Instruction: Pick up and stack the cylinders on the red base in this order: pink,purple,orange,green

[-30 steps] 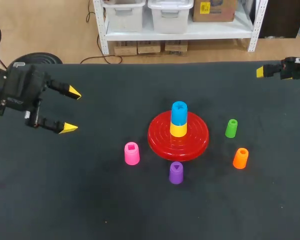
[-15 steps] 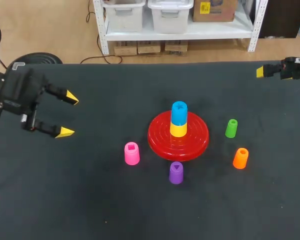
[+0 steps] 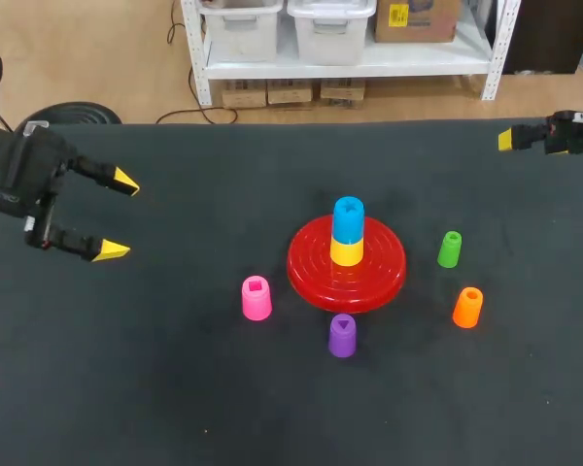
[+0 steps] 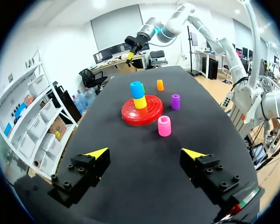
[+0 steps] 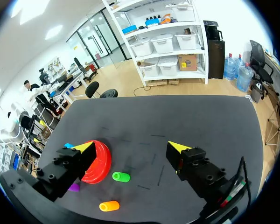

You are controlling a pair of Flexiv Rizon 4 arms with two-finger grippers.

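Note:
The red base sits mid-table with a yellow cylinder and a blue one stacked on it. Pink cylinder stands left of the base, purple in front of it, green and orange to its right. My left gripper hovers open and empty near the table's left edge. In the left wrist view the pink cylinder lies well ahead of the gripper. My right gripper hangs open and empty at the far right corner; green and orange show below it.
The black tabletop carries nothing but the base and the cylinders. In the left wrist view the purple cylinder and orange one stand beyond the pink one, beside the base.
My left gripper has drawn back to the left, away from the base and toward the table's left edge, still open. The right arm and all cylinders have kept still.

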